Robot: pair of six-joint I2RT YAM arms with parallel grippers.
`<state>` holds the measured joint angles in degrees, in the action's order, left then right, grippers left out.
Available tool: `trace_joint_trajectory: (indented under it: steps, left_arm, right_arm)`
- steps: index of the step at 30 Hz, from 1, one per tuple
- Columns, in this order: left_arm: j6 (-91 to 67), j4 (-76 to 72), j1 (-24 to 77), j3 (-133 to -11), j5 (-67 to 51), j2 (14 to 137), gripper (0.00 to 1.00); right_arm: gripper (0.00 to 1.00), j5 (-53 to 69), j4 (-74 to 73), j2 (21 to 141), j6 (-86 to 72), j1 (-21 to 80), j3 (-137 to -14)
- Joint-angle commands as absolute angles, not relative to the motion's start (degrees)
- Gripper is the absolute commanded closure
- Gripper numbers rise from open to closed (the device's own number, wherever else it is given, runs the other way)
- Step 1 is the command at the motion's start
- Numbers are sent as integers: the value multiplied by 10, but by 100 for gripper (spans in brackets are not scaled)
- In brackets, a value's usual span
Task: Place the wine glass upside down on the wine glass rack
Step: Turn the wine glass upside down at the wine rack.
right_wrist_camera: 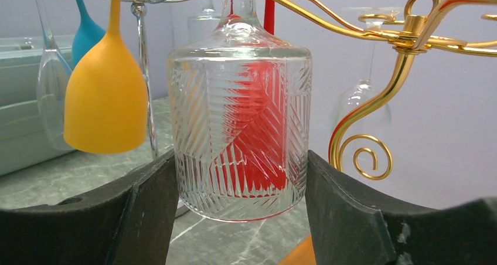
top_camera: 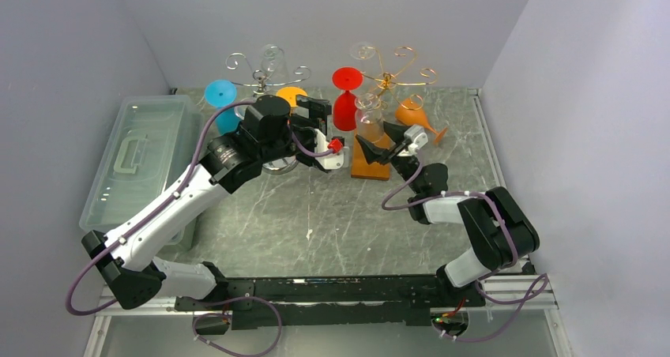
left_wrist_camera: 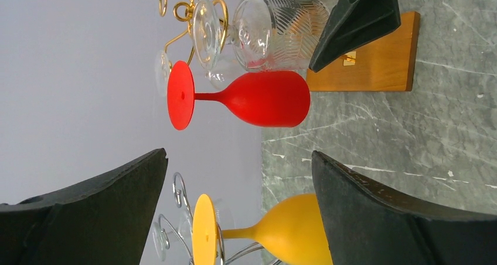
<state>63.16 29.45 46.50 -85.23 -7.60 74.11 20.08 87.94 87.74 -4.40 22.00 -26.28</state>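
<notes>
A clear, cut-pattern wine glass (right_wrist_camera: pixel 239 124) hangs upside down, bowl low, between the pads of my right gripper (right_wrist_camera: pixel 240 189), which is shut on its bowl. Its stem rises to an arm of the gold wine glass rack (right_wrist_camera: pixel 404 60); whether the foot rests on the arm I cannot tell. From above, the glass (top_camera: pixel 370 116) sits in front of the gold rack (top_camera: pixel 387 77), with the right gripper (top_camera: pixel 382 141) just below it. My left gripper (top_camera: pixel 314 116) stands wide open and empty beside the silver rack (top_camera: pixel 261 77), near a yellow glass (left_wrist_camera: pixel 281 230).
A red glass (top_camera: pixel 345 96) hangs upside down behind the held glass. An orange glass (top_camera: pixel 419 118) lies by the gold rack's wooden base (top_camera: pixel 370 163). A blue glass (top_camera: pixel 221 100) hangs on the silver rack. A lidded plastic box (top_camera: pixel 142 155) fills the left side.
</notes>
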Motion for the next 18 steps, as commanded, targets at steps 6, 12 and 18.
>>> trace_joint_trajectory:
  steps: [6,12,18]
  left_arm:
    - [620,271,467,-872,-69,745,1]
    - [624,269,467,-867,-68,742,1]
    - [623,268,467,-863,-65,738,1]
  right_arm:
    - [47,165,980,871,-103,200,-240]
    - [38,172,981,891,-126,198,-248]
    - [0,176,968,889,-130,198,-233]
